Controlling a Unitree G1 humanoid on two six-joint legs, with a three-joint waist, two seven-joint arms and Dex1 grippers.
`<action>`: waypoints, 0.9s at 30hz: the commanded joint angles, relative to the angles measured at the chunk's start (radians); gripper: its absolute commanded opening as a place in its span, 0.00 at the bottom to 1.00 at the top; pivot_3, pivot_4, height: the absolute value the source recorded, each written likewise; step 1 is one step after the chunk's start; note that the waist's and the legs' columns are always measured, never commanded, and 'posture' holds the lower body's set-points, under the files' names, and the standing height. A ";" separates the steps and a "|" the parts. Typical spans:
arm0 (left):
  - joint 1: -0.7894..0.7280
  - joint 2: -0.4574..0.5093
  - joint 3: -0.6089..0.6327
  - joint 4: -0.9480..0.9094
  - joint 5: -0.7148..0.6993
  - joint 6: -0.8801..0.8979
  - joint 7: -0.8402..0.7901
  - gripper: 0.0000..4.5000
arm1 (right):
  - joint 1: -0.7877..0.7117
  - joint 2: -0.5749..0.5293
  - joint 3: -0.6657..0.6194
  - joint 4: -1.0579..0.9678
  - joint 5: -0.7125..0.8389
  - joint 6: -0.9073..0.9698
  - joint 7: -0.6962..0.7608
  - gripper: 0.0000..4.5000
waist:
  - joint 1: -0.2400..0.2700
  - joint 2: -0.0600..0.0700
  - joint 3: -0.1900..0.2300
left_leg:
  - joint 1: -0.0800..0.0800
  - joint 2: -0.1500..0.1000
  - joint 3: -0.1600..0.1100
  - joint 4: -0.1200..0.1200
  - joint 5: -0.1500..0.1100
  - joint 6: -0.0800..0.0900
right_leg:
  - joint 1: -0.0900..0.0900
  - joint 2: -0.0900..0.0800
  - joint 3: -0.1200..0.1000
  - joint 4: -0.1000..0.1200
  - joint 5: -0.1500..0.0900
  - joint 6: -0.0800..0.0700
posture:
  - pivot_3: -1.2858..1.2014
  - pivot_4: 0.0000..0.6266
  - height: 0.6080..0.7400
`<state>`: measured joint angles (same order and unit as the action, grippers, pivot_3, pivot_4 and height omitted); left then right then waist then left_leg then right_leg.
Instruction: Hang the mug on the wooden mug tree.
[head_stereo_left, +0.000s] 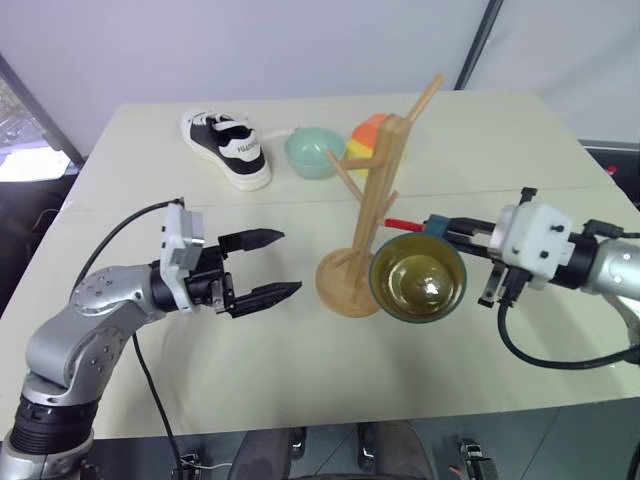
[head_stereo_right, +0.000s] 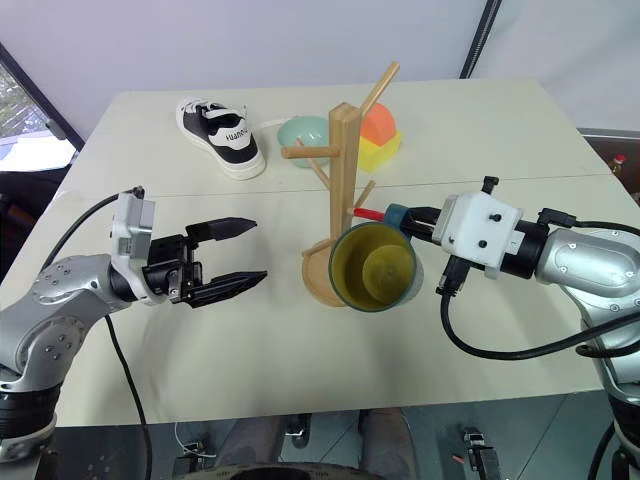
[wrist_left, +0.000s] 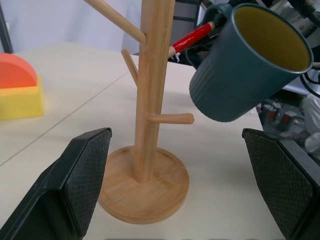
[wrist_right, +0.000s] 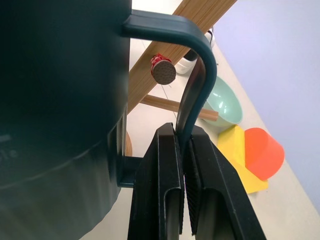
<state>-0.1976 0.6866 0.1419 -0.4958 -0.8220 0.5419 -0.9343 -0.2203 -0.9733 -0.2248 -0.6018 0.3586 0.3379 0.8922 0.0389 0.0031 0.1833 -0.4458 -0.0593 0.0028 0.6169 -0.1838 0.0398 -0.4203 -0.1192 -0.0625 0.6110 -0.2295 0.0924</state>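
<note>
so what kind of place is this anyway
Likely a robot test setup, not a home: a plain cream table against pale tent-like sheeting, holding unrelated props: a black-and-white sneaker, a pale mint-green bowl and a tall light-wood mug tree.

Bare table (head_stereo_left: 250, 370) at 6 o'clock of wooden mug tree (head_stereo_left: 372, 215), passable. Open gap between left tool (head_stereo_left: 268, 265) and tree at 9 o'clock. Mug (head_stereo_left: 417, 277) blocking 4 o'clock. Shoe (head_stereo_left: 228, 147), bowl (head_stereo_left: 315, 152), orange-yellow block (head_stereo_right: 378, 135) crowding 11 to 1 o'clock.
</note>
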 joint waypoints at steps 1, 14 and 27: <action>0.001 0.001 0.028 -0.044 -0.030 -0.003 0.010 1.00 | -0.032 -0.003 0.012 0.011 -0.018 -0.024 -0.002 0.01 | -0.001 0.000 0.000 | 0.000 0.000 0.000 0.000 0.000 0.000 | 0.000 0.000 0.000 0.000 0.000 0.000 | 0.52 0.24 0.97; 0.016 0.006 0.031 -0.060 -0.034 -0.009 0.029 1.00 | -0.090 0.011 0.067 0.057 -0.044 -0.035 -0.007 0.44 | 0.000 0.000 0.000 | 0.000 0.000 0.000 0.000 0.000 0.000 | 0.000 0.000 0.000 0.000 0.000 0.000 | 0.52 0.24 0.97; 0.069 -0.064 0.054 0.057 0.052 -0.053 0.140 1.00 | 0.093 0.184 -0.182 0.227 0.101 0.026 -0.081 0.77 | 0.001 -0.002 -0.001 | 0.003 0.000 0.000 0.000 0.000 0.000 | 0.003 0.000 0.000 0.000 0.000 0.000 | 0.52 0.24 0.97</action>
<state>-0.1375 0.6357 0.1615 -0.4634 -0.8047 0.5219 -0.8359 -0.1475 -0.8210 -0.3648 -0.4045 0.4228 0.3662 0.8383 0.0395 0.0010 0.1821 -0.4435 -0.0592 0.0031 0.6168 -0.1837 0.0399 -0.4185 -0.1187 -0.0625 0.6117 -0.2294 0.0923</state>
